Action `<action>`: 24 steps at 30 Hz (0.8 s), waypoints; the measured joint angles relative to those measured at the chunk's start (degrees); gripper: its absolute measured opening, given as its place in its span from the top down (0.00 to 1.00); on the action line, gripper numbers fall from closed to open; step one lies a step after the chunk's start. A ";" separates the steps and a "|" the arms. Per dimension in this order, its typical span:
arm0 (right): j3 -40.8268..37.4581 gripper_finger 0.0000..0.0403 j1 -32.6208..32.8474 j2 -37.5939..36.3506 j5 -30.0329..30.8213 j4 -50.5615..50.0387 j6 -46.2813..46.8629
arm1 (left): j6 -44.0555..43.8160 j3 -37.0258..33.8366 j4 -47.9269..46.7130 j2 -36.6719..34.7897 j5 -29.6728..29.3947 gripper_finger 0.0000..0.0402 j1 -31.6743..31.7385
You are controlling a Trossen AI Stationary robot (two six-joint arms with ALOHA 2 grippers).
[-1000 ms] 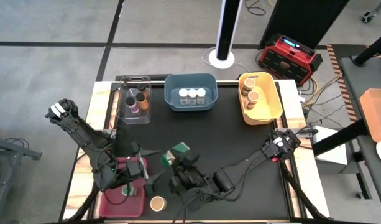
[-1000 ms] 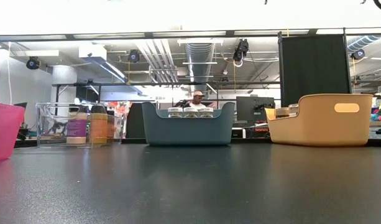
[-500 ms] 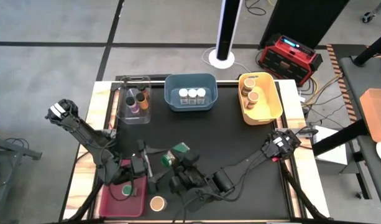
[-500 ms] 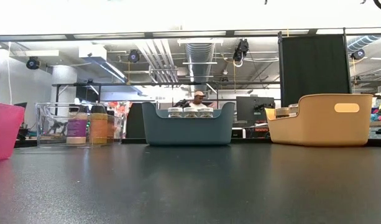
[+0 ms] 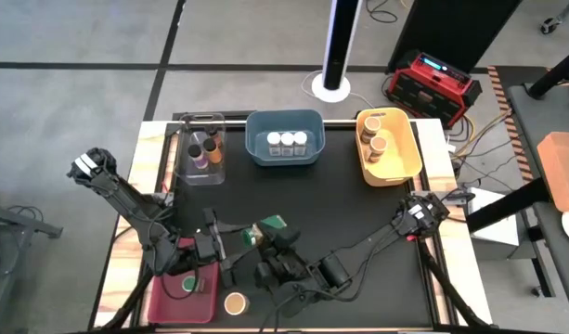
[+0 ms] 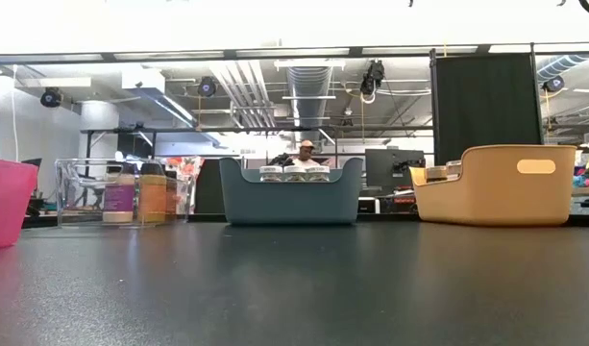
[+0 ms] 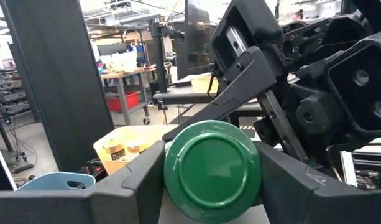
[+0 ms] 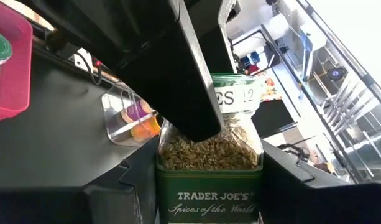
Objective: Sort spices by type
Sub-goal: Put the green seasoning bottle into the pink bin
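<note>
Handover of a green-lidded spice jar (image 5: pixel 264 230) above the near middle of the black table (image 5: pixel 358 223). The right gripper (image 5: pixel 270 243) is pinching the jar at its base: in the right wrist view its two dark fingers (image 8: pixel 115 186) are pressing against both sides of the green label, with the herb-filled glass body standing between them. The left gripper (image 5: pixel 230 243) is closing in on the same jar at the lid end. In the left wrist view its fingers (image 7: pixel 140 171) are lying just beside the round green lid (image 7: pixel 212 163) on either flank, partly spread; whether they are touching the lid cannot be told.

The left arm is reaching in from the table's left edge, bent low over the red bin (image 5: pixel 159 301), with its gripper pointing toward the right arm. The right arm is stretching from the right edge across the near side of the table, its wrist lying low and its gripper meeting the left one near the middle.

Other jars are sitting sorted. One green-lidded jar (image 5: pixel 189 284) is lying in the red bin; three white-lidded jars (image 5: pixel 287 141) are standing in the blue bin (image 5: pixel 258 125); three jars (image 5: pixel 204 148) are standing in the clear bin (image 5: pixel 184 167); two tan-lidded jars (image 5: pixel 375 134) are in the yellow bin (image 5: pixel 409 153). A single tan-lidded jar (image 5: pixel 235 303) is standing loose on the table near the front edge, just beside the red bin.
</note>
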 joint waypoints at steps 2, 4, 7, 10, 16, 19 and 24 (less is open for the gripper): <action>-0.05 0.53 0.00 0.00 -0.08 -0.01 0.35 | -0.09 0.00 -0.01 0.00 0.06 0.53 0.00; -0.10 0.53 0.00 0.00 -0.18 0.00 0.54 | -0.28 0.00 -0.01 0.00 0.16 0.53 0.00; -0.12 0.53 0.00 0.00 -0.36 -0.01 1.09 | -0.56 0.00 -0.04 0.00 0.21 0.51 0.00; -0.12 0.48 0.00 0.00 -0.82 0.00 1.55 | -0.60 0.00 -0.04 0.00 0.88 0.50 0.00; -0.17 0.38 -0.11 0.00 -1.85 0.15 1.83 | -0.68 0.00 -0.09 0.09 1.95 0.51 0.02; -0.17 0.37 -0.11 0.00 -1.50 0.17 1.91 | -0.66 0.00 -0.18 0.09 1.64 0.51 0.02; -0.17 0.39 0.05 0.00 -1.17 0.15 3.08 | 1.28 0.00 -0.29 0.08 -3.54 0.51 -0.30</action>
